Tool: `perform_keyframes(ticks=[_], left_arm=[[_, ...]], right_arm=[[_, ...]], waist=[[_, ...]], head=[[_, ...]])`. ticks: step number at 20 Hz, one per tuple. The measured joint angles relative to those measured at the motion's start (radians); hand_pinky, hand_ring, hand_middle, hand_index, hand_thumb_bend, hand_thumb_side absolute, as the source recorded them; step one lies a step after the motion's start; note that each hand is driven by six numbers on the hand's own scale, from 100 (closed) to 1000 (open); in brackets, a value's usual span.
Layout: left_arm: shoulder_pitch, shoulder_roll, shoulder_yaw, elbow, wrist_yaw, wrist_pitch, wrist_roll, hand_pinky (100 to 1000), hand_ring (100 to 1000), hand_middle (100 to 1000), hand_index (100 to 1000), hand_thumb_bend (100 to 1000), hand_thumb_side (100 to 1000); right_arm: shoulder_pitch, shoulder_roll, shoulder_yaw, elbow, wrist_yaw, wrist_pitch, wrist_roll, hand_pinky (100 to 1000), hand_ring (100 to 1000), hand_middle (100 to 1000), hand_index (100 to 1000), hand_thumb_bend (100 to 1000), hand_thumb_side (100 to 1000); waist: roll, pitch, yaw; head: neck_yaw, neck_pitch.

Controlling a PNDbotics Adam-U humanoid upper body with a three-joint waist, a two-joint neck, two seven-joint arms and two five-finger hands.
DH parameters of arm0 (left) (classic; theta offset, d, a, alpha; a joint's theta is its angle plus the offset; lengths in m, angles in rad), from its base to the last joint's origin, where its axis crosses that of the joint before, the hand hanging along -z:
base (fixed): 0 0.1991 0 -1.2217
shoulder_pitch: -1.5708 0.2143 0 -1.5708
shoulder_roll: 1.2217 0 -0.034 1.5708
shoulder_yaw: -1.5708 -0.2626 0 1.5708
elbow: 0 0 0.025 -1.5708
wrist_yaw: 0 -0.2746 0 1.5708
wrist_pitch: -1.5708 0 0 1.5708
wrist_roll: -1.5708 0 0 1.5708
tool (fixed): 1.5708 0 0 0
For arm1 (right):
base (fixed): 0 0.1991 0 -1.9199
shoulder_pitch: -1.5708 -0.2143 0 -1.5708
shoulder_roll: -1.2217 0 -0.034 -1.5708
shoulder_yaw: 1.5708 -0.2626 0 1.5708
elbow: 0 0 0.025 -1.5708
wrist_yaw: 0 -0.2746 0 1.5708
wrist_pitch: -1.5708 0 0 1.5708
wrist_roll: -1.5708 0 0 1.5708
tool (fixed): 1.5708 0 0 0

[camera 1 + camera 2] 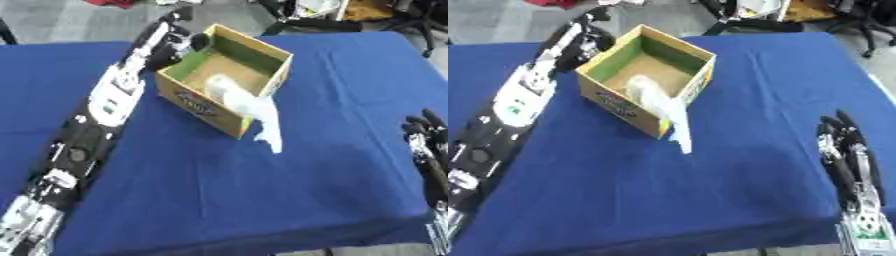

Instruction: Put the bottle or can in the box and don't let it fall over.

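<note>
A yellow cardboard box, open at the top with a green inner wall, stands on the blue table. A pale, whitish bottle-like thing lies tilted over the box's near wall. Its upper end is inside the box and its narrow lower end hangs outside, down toward the cloth. My left hand is at the box's far left corner, beside the rim, with relaxed fingers holding nothing. My right hand is held open at the lower right, fingers up, well away from the box.
My long left arm reaches along the table's left side up to the box. Chair legs and clutter stand on the floor beyond the far edge. Bare blue cloth spreads in front of and to the right of the box.
</note>
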Motion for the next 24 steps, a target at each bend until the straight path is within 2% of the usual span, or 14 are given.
perform_keyframes(ticks=[5,11,17,24], left_arm=[[0.234,0.002,0.116,-0.239,0.108,0.04,0.027,805,794,866,946,726,792],[0.401,-0.052,0.224,-0.37,0.111,0.074,0.105,801,788,861,935,697,793],[0.452,-0.14,0.282,-0.386,0.081,0.111,0.162,797,784,857,925,673,798],[0.451,-0.161,0.295,-0.385,0.074,0.124,0.182,797,783,856,924,667,798]], right_arm=[[0.013,-0.006,-0.008,0.0,0.003,0.003,-0.01,902,869,827,968,101,620],[0.019,-0.011,-0.012,0.0,0.004,0.002,-0.012,903,868,827,969,100,623],[0.024,-0.017,-0.012,0.0,0.004,0.001,-0.012,903,869,828,969,100,623],[0.025,-0.018,-0.012,0.0,0.007,-0.001,-0.009,904,869,828,970,100,624]], waist=[[0.009,-0.009,0.045],[0.01,-0.014,0.075],[0.009,-0.02,0.101],[0.004,-0.021,0.107]], head=[[-0.022,0.0],[-0.026,0.0],[-0.018,0.0],[-0.01,0.0]])
